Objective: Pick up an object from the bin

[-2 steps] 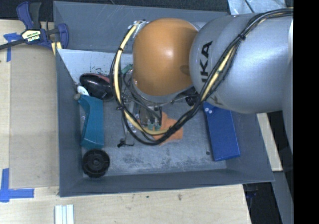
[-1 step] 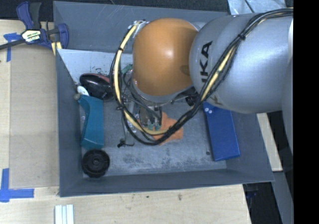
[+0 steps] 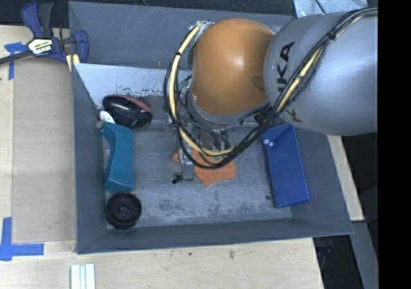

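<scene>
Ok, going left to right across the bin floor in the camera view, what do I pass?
Teal plastic piece → orange scrap → blue box. The black disc and black oval thing overlap the teal piece's column, so left out.

One each: blue box, teal piece, orange scrap, black disc, black oval

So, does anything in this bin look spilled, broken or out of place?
Nothing stands out. The blue box, teal object, black disc and dark oval thing look whole, with nothing spilled. An orange piece lies partly under the arm.
</scene>
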### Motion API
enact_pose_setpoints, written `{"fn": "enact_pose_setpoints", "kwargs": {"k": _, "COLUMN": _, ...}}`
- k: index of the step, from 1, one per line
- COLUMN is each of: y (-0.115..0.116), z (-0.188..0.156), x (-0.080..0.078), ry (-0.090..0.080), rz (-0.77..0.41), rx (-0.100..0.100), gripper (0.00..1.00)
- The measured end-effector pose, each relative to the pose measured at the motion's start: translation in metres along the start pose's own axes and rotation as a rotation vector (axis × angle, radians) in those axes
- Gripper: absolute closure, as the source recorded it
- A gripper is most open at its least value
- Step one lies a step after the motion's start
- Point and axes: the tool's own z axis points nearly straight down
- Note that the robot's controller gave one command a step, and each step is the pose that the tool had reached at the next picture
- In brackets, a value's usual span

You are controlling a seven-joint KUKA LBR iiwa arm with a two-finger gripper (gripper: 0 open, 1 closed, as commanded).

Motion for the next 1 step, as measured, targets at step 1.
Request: {"fn": "enact_pose_setpoints", "kwargs": {"k": 1, "y": -0.0603, "z": 0.0107, "x": -0.0304, "ry": -0.004, "rz": -0.035, "rx": 0.001, "gripper": 0.00}}
